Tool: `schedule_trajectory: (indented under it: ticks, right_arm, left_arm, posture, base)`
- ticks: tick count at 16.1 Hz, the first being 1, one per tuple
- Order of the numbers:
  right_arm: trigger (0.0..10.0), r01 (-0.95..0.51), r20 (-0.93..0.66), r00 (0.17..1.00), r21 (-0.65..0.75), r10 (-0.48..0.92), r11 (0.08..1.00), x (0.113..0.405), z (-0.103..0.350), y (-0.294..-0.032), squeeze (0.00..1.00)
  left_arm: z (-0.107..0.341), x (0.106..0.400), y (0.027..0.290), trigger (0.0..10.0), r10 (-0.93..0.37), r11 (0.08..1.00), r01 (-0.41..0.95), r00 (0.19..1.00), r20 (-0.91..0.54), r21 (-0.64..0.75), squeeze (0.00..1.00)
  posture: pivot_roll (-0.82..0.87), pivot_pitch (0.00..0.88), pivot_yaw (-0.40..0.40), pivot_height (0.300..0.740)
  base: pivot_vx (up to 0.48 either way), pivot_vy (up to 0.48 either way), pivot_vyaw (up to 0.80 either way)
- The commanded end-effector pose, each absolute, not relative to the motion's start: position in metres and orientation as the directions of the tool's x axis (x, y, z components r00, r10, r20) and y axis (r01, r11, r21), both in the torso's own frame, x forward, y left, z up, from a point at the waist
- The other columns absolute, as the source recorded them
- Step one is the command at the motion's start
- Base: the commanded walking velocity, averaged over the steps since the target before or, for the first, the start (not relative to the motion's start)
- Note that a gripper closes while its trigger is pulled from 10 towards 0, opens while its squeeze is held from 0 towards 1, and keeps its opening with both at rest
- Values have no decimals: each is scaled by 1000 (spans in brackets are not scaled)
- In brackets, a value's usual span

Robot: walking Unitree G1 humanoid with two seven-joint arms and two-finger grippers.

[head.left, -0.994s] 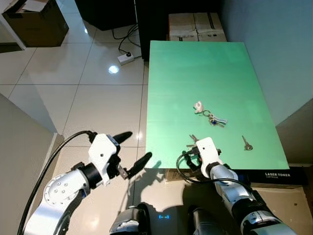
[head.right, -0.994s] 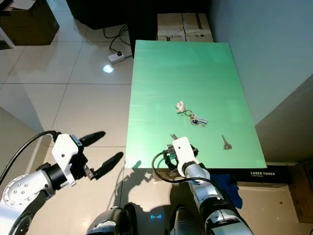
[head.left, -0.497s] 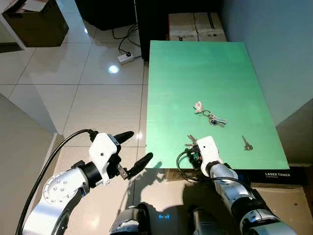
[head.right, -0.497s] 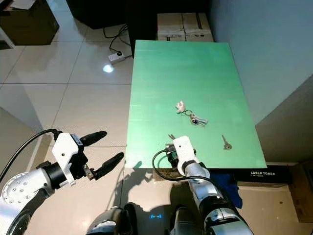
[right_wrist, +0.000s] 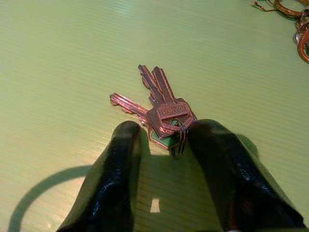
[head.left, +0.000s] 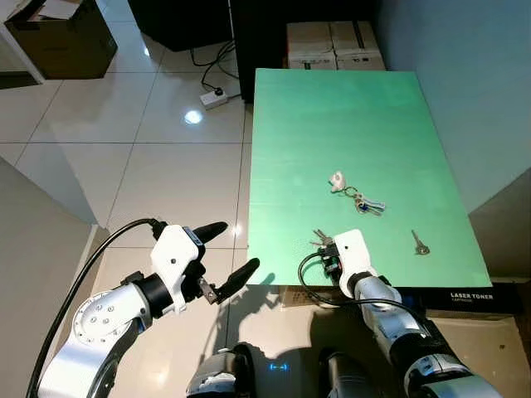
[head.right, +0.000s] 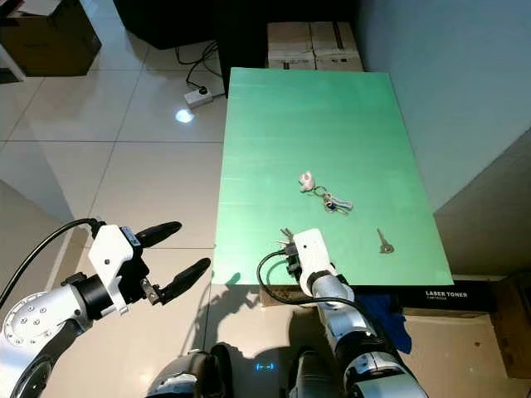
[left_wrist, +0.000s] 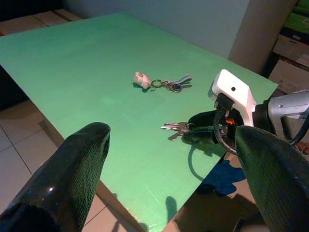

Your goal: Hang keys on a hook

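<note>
Now my left gripper (head.left: 222, 254) hangs over the floor (head.left: 166, 166), off to the left of the tabletop (head.left: 348, 124). Its two black fingers (left_wrist: 72, 174) are spread wide apart and hold nothing.

Moving right, my right gripper (right_wrist: 164, 140) sits low at the near edge of the green tabletop. Its fingers are a little apart, one on each side of the ring end of a small bunch of keys (right_wrist: 161, 108). The keys are right at the fingertips (right_wrist: 126, 133), with their blades pointing away from the gripper. The ring end sits in the gap between the two tips. I cannot tell if the fingers are already pinching the bunch or just sitting beside it.

Farther out from my right gripper, near the middle of the tabletop, lies a second key bunch (head.left: 367, 202) with a small pale charm (head.left: 337, 180) on it. To the right of my right gripper, well apart from it, a single key (head.left: 418, 242) lies alone by the right edge.
</note>
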State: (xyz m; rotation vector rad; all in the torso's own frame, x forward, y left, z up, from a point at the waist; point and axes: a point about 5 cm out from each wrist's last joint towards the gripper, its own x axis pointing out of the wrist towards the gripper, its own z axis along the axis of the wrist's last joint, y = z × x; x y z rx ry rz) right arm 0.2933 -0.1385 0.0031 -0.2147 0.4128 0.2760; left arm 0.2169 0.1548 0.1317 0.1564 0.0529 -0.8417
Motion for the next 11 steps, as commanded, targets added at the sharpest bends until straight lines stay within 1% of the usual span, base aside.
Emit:
schedule_trajectory:
  ticks: [1, 2, 11]
  right_arm:
    - [0, -289, -447, 871, -129, 204, 949, 287, -5, -139, 0]
    - [0, -268, -449, 875, -134, 183, 954, 287, -5, -142, 0]
    - [0, -228, -454, 879, -128, 147, 965, 288, -5, -145, 0]
  left_arm:
    - [132, 214, 155, 10000, -746, 643, 757, 654, -124, 119, 0]
    - [132, 214, 155, 10000, -749, 640, 759, 651, -124, 118, 0]
    - [132, 217, 154, 10000, -750, 637, 760, 649, -126, 126, 0]
  posture:
    - [34, 233, 83, 740]
    - [34, 233, 86, 740]
    - [38, 230, 95, 740]
  base:
    - [0, 0, 0]
    - [0, 0, 0]
    - [0, 0, 0]
